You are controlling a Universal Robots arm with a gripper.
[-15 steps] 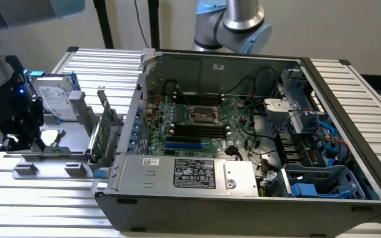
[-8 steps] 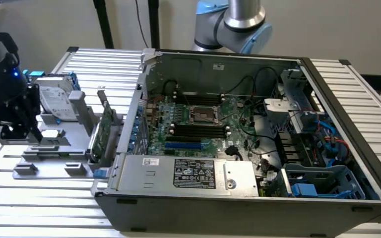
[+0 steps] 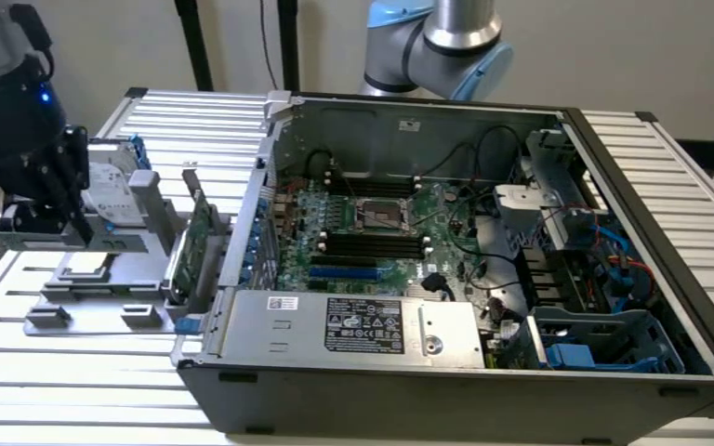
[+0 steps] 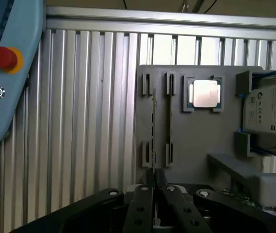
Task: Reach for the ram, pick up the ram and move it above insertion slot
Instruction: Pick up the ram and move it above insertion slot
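Ram (edge-up above gray holder) is held between slightly parted fingers.

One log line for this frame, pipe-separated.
phase: move | gripper: over gray parts tray, in line with ram | ram: held in gripper, lifted above tray

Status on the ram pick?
Gripper holding thin ram stick. Stick on edge above gray slotted fixture. Nothing seen in the way.
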